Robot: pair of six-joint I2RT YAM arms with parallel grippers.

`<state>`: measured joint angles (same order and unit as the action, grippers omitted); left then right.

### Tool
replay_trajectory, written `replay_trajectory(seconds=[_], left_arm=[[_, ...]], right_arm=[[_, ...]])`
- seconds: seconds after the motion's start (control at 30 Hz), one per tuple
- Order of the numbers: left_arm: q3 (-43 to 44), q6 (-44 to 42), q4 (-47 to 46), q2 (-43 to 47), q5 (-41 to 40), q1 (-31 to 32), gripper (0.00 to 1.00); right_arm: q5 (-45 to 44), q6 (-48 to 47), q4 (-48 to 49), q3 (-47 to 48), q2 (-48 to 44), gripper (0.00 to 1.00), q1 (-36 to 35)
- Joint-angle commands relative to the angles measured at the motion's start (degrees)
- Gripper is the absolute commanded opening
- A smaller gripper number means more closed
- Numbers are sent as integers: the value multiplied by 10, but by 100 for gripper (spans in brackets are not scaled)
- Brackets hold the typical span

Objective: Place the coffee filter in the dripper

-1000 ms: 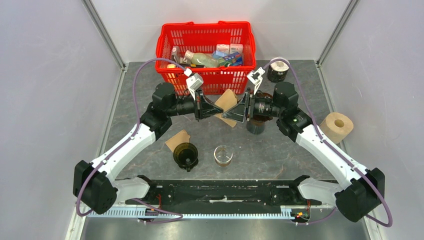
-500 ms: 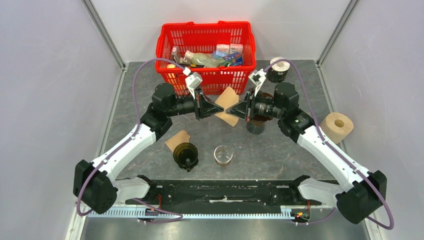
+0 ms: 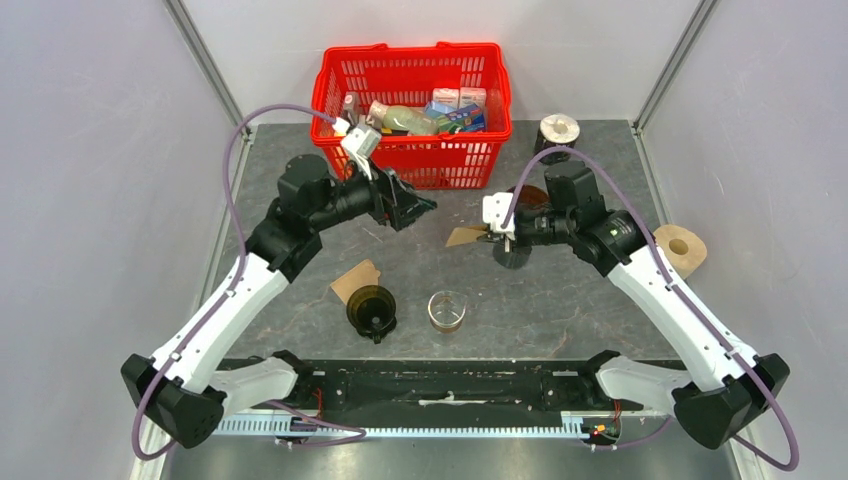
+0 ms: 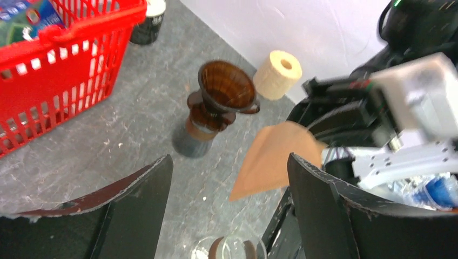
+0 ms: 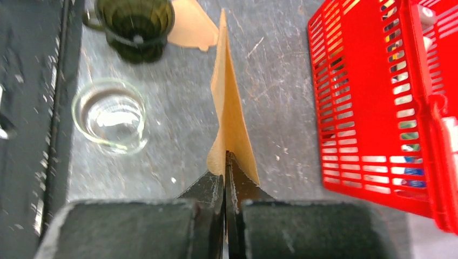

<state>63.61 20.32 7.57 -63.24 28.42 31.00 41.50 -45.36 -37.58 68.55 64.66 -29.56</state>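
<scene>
The right tool point(image 5: 225, 162) pinches the coffee filter point(image 5: 229, 108) by one edge, aloft mid-frame, the left tool point(image 4: 227, 162) spread and apart, so the filter wants carrying over the brown dripper point(image 4: 227, 86), upper centre, and lowering squarely before release.

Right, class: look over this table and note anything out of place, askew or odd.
A spare coffee filter lies flat on the table, against the dark green dripper rather than in it. The held filter, pinched in the right tool, looks intact, and nothing is spilled.
</scene>
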Motion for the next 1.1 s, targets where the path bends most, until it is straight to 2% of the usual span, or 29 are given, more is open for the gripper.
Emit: replay_trajectory(seconds=[0.0,0.07,0.2,0.4,0.5,0.6,1.07], left_arm=[[109,36,101,-27,-25,2,85],[137,34,114,-54,20,2,85],[155,21,117,-92,81,4,85],[162,8,127,-120,81,18,85],[162,3,130,-129,78,30,85],[159,-20,141,-131,43,58,85],[148,-63,167,-134,-117,129,85]], right_arm=[[-25,-256,-118,75,25,0,-3],[-26,-317,-176,118,53,0,-5],[-48,-375,-227,176,96,0,-12],[-96,-430,-242,195,111,0,-42],[-129,-422,-233,205,124,0,-54],[-171,-416,-228,211,142,0,-72],[-179,-370,-190,210,155,0,-88]])
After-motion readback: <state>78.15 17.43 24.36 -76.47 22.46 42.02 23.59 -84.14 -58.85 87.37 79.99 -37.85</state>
